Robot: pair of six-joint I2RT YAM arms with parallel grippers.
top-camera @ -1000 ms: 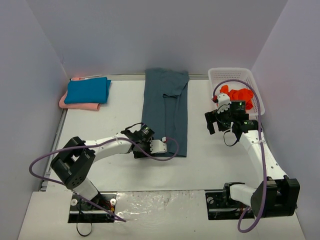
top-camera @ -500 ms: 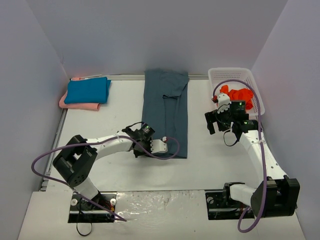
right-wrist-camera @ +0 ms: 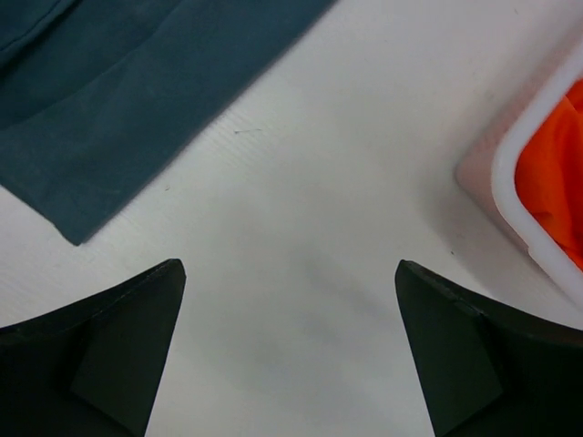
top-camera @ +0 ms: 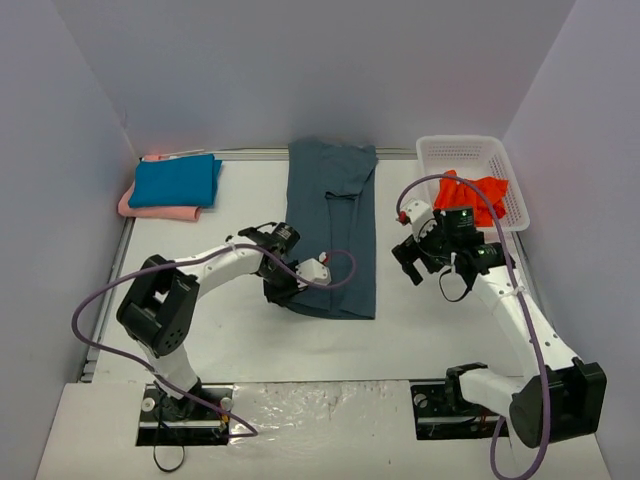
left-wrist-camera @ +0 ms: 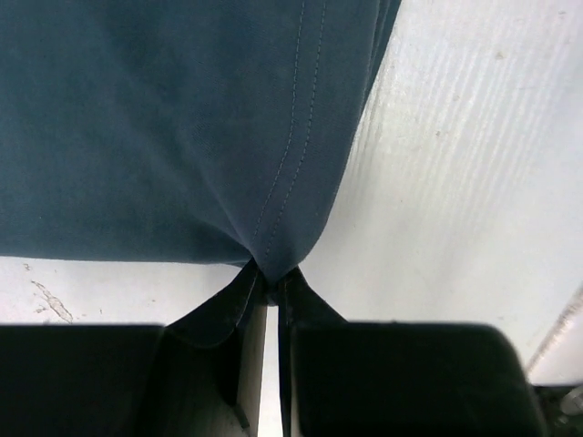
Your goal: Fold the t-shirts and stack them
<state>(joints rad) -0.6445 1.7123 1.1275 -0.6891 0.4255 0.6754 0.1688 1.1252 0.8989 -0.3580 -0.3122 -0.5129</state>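
Observation:
The dark slate blue-grey t-shirt (top-camera: 332,230) lies as a long folded strip down the middle of the table. My left gripper (top-camera: 284,290) is shut on its near left hem corner, and the left wrist view shows the cloth (left-wrist-camera: 182,118) pinched at the fingertips (left-wrist-camera: 271,275). My right gripper (top-camera: 407,262) is open and empty above bare table, between the slate shirt (right-wrist-camera: 109,100) and the basket. The teal-blue shirt (top-camera: 175,182) lies folded on the pale pink one (top-camera: 160,211) at the far left. The orange-red shirt (top-camera: 480,190) lies crumpled in the basket.
The white lattice basket (top-camera: 470,148) stands at the far right; its rim (right-wrist-camera: 510,187) and the orange cloth (right-wrist-camera: 557,173) show in the right wrist view. Grey walls close in the table on three sides. Purple cables loop off both arms.
My left gripper has stayed at the shirt's near left corner and now pinches it. My right gripper has swung left and nearer, away from the basket.

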